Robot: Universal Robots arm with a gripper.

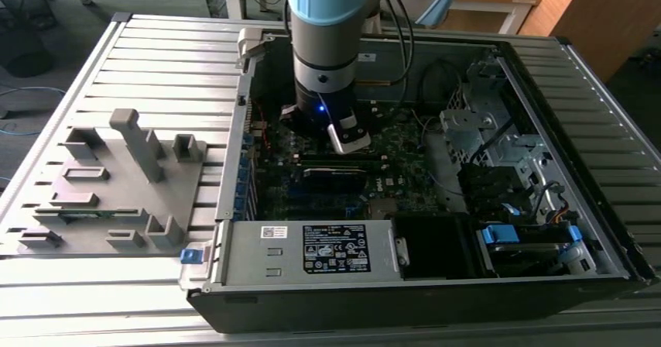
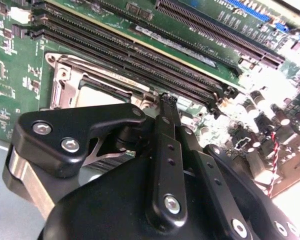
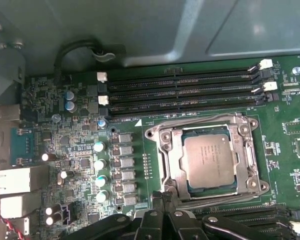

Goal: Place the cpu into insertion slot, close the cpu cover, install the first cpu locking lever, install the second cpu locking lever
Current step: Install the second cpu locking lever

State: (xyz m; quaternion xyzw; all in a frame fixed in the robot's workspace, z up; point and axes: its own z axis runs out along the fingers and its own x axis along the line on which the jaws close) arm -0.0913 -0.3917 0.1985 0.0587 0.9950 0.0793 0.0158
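Observation:
The cpu (image 3: 209,159), a grey metal square, lies in the insertion slot (image 3: 157,135) on the green motherboard. The silver cpu cover (image 3: 172,160) is down around it, and the chip shows through its cut-out. A thin wire locking lever (image 3: 215,199) runs along the socket's edge nearest my fingers; another lever (image 3: 190,121) runs along the opposite edge. My gripper (image 3: 163,197) is shut, its black tips at the corner of the socket by the end of the near lever. In the second wrist view the gripper (image 2: 167,100) sits just beside the cpu (image 2: 97,94). In the exterior view the gripper (image 1: 349,140) hangs inside the open computer case.
Long black memory slots (image 3: 180,92) run beside the socket. Capacitors (image 3: 100,165) stand on its other side. The case holds a power supply box (image 1: 309,250) and drive cages (image 1: 485,130). A grey fixture plate (image 1: 114,184) lies on the slatted table at the exterior view's left.

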